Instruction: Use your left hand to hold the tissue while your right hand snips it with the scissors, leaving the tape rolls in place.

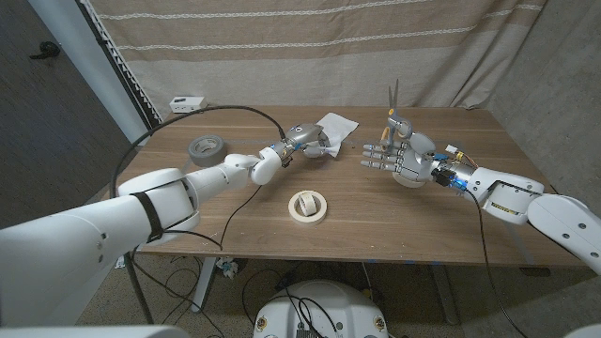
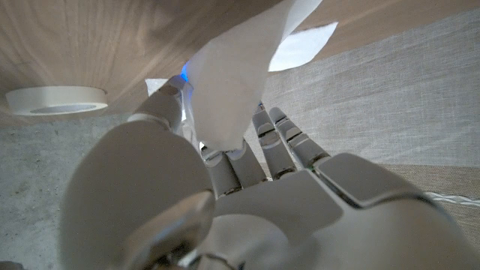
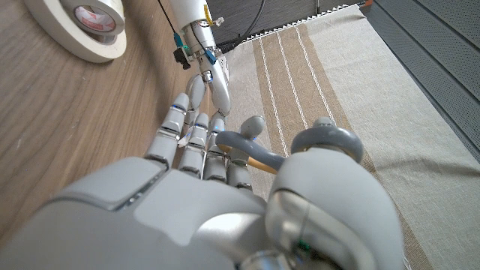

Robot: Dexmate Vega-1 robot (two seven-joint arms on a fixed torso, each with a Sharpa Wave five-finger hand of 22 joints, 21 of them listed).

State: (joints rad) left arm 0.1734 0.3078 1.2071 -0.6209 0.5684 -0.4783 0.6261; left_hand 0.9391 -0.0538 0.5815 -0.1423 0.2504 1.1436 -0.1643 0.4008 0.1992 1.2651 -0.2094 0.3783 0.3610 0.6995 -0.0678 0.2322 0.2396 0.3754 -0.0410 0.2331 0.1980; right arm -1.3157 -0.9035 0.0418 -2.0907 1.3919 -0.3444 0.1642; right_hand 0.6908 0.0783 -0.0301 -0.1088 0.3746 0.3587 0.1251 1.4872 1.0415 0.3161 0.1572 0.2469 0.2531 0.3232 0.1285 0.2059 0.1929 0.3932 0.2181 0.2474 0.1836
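Several tape rolls, one tissue, one scissors.

Striped beige curtain behind wooden table; cables on floor.

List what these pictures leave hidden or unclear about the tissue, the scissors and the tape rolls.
- Tissue: in the head view the left hand covers its near part; the left wrist view runs it off the edge.
- Scissors: the blades are too small in the head view to tell open from closed; the right hand hides them in the right wrist view, leaving the handles.
- Grey tape roll: markings too small.
- White tape rolls: cut by the edge.
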